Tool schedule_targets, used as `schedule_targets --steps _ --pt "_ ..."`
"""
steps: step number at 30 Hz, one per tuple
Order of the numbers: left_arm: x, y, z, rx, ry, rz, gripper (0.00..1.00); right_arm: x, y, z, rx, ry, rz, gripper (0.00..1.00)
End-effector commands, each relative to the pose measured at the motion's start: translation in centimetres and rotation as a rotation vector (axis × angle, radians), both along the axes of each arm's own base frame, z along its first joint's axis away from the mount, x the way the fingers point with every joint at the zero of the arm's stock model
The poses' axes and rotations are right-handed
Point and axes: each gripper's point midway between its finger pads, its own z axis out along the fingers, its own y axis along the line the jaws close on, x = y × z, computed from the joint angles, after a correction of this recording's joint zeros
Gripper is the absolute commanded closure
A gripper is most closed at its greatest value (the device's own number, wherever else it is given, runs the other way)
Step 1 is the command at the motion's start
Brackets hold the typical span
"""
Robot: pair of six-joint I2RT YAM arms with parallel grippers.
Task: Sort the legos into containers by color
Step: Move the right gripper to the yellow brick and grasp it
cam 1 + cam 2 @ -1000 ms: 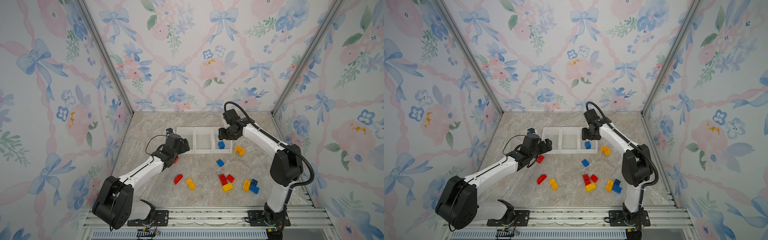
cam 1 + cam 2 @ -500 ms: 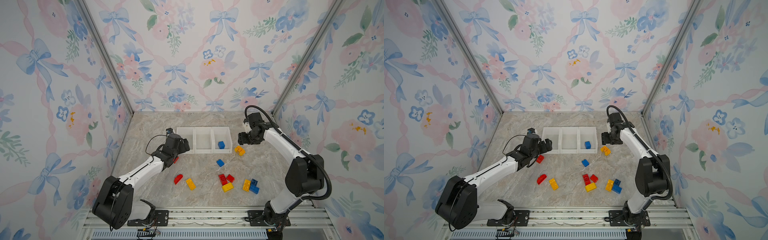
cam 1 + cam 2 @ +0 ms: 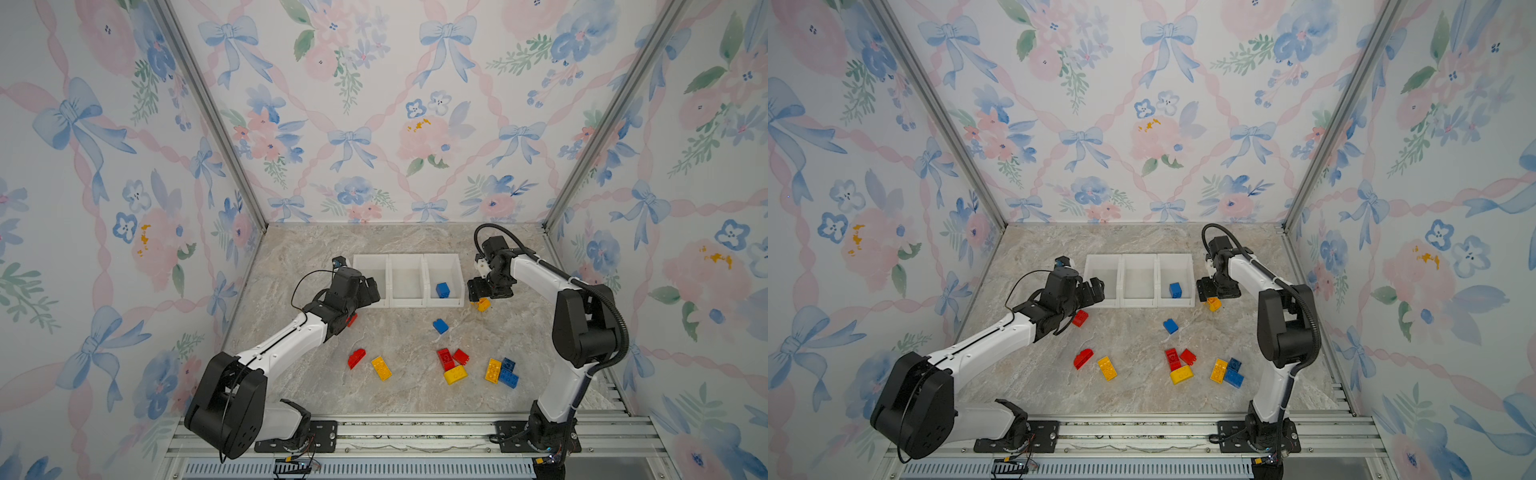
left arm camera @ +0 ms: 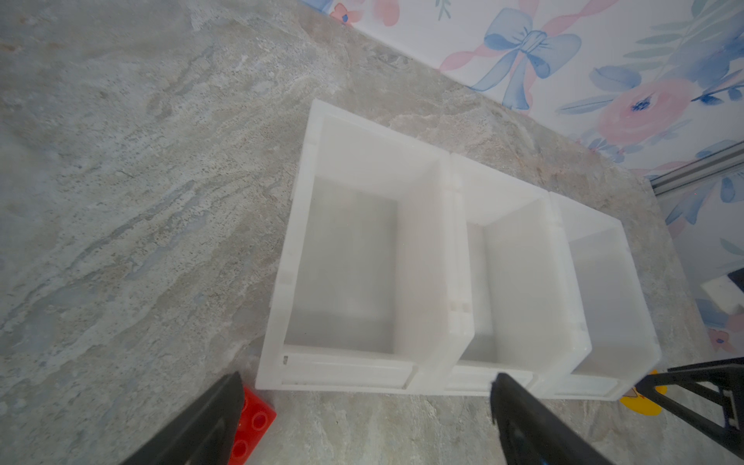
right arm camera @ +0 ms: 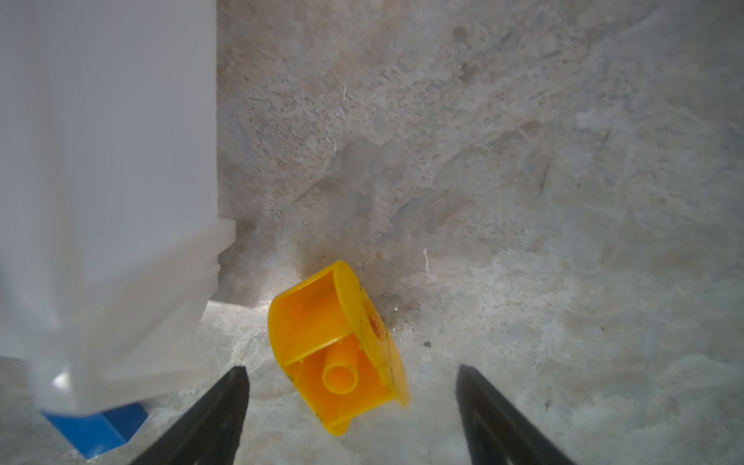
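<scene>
The left hand (image 4: pixel 367 380) is held wide open, empty, above a red brick (image 4: pixel 251 426) before the bins (image 3: pixel 407 302). One blue brick (image 3: pixel 442 289) lies in the right bin. The right hand (image 5: pixel 352 370) is spread, empty, astride a yellow brick (image 5: pixel 322 334) on the tabletop (image 3: pixel 395 345) beside that bin. A pickup is judged under way: lowering and closing are called for. The brick is tipped sideways, hollow underside toward the wrist, long axis steeply slanted to the line from finger to finger.

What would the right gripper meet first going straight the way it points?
Likely the small yellow plastic brick, tipped on its side just ahead between the right gripper's open jaws; depth uncertain.
</scene>
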Motion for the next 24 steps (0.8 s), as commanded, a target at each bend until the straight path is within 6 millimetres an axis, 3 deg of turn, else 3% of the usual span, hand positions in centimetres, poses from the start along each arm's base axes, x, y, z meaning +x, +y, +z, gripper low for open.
schedule_targets --steps 1,9,14,24 --pt "0.0 0.4 1.0 -0.006 -0.037 0.008 0.02 0.2 0.3 -0.9 -0.022 0.011 0.017 0.16" --pt "0.2 0.5 1.0 -0.003 -0.035 0.014 0.02 0.4 0.4 -2.3 -0.031 0.029 0.005 0.23" --pt "0.4 0.3 0.9 -0.004 -0.032 0.012 0.02 0.3 0.4 -2.8 -0.038 0.042 0.005 0.39" --pt "0.7 0.1 0.7 -0.010 -0.028 0.014 0.02 -0.2 0.3 -0.8 -0.027 0.013 -0.015 0.64"
